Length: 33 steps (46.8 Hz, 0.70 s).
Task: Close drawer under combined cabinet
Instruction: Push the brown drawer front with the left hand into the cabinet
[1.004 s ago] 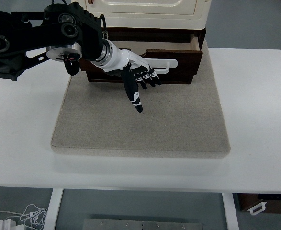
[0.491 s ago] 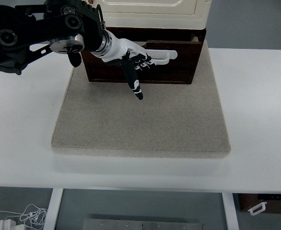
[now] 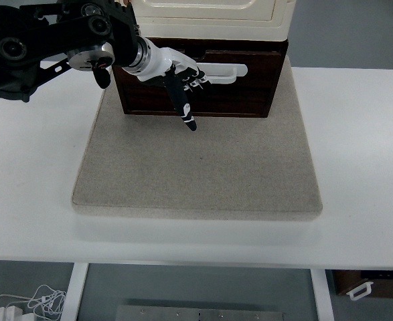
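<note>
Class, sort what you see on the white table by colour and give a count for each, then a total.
Cream: 1, the cabinet
Dark brown: 1, the drawer
Grey-beige: 1, the mat
White: 1, the drawer handle
Total: 4

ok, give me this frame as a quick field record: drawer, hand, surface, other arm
drawer: dark wood drawer under the cream cabinet, front looks about flush with the cabinet base
handle: white bar handle on the drawer front
left hand: left hand against the drawer front, fingers extended, holding nothing
surface: beige mat on a white table
right arm: not in view
</note>
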### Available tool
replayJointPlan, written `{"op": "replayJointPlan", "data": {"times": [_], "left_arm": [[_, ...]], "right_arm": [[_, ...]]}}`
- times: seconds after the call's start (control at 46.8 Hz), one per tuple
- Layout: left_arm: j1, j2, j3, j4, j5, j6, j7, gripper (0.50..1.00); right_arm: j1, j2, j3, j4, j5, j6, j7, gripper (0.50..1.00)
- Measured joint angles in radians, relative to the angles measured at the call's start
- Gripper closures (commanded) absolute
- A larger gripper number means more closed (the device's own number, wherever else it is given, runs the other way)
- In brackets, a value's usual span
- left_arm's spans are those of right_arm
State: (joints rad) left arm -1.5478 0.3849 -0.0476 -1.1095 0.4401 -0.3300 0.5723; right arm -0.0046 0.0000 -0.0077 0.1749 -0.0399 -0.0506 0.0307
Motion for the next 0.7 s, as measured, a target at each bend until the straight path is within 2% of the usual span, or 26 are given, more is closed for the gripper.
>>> {"op": "replayJointPlan", "data": {"times": [0.705], "left_arm": [[0.006, -0.002, 0.000, 0.034, 0.002, 0.035, -0.014, 0.510]], "right_arm": [[0.000, 0.000, 0.000, 0.000, 0.000, 0.000, 0.000, 0.548]]}}
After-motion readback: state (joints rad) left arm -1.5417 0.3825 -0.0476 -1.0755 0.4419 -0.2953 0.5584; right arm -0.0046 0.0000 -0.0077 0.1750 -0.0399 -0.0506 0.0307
